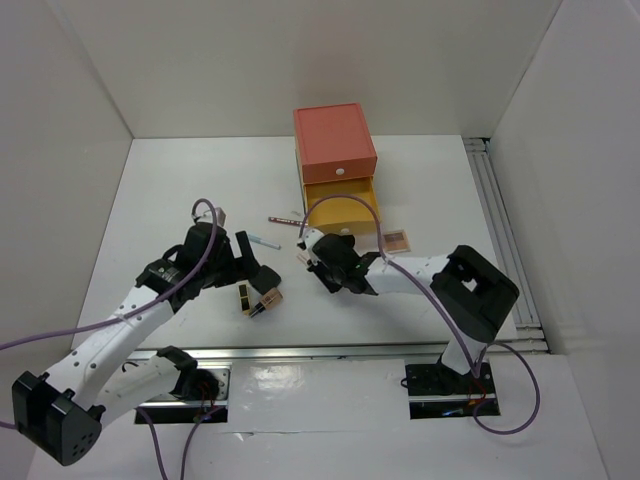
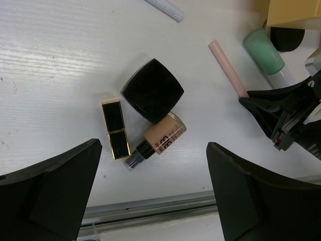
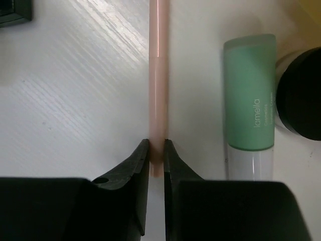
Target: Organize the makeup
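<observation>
1. The pink pencil (image 3: 159,75) is a slim, pale stick lying flat on the table (image 1: 160,200). The mint tube (image 3: 250,100) lies just beside it, with the black pot (image 3: 301,95) beyond, in front of the open yellow drawer (image 1: 340,210).
2. Bare table lies on the pencil's other side. Further off, the compact (image 2: 153,90), lipstick (image 2: 115,128) and foundation tube (image 2: 160,138) huddle together.
3. The right gripper (image 3: 156,145) is clamped on one end of the pencil, its arm reaching low across the table. The left gripper (image 2: 153,168) hangs over the huddle with its fingers wide apart.
</observation>
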Robot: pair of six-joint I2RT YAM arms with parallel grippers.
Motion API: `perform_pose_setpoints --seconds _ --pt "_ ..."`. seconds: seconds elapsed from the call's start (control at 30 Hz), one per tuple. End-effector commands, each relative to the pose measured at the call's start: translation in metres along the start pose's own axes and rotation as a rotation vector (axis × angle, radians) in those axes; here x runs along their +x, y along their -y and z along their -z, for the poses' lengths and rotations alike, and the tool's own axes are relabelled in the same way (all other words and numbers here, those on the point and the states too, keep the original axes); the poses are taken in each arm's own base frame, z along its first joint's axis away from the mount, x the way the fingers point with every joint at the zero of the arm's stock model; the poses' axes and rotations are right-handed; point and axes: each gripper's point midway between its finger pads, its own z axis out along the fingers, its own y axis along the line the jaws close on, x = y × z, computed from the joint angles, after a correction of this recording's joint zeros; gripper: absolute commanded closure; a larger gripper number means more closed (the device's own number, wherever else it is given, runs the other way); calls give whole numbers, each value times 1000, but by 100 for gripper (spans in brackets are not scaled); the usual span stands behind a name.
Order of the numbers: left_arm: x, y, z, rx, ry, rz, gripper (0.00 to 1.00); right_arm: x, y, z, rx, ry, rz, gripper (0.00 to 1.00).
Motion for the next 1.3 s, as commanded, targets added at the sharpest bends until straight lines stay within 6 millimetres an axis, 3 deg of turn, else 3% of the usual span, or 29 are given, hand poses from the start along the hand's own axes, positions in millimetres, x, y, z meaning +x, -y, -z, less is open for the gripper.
perform_pose_setpoints --seconds 0.0,0.03,0.13,0.37,0.43,0.53,0.67,0.73,0.8,0.9,0.93,1.07,1.27 --pt "-13 8 9 24 48 32 0 -26 -7 4 -7 67 -4 93" --pt "-13 8 9 24 48 32 0 -28 -9 8 0 71 4 100" --pt "-15 8 11 17 55 33 0 -58 -14 33 -16 159 -7 100" --pt "-25 8 7 -17 72 69 0 -138 -18 129 -100 430 82 100" --pt "-28 12 6 -18 71 85 0 -156 -12 144 -72 466 129 100" --pt "-33 9 -4 -57 55 129 0 -175 20 162 65 476 216 100" --pt "-44 9 -20 -86 27 162 0 -183 68 150 169 430 290 100" --pt "-51 12 -27 -97 24 178 0 -177 75 134 120 360 343 100" --pt "-59 13 -35 -101 43 197 2 -169 96 120 148 305 399 100" --pt "-72 19 -46 -109 44 203 6 -165 125 115 219 253 425 100" --pt "-80 25 -46 -102 53 205 6 -161 130 110 217 238 431 100" --pt "-80 22 -65 -128 10 224 7 -155 148 107 194 201 442 100" --pt "-74 11 -88 -176 -48 250 8 -150 151 100 138 173 446 83"
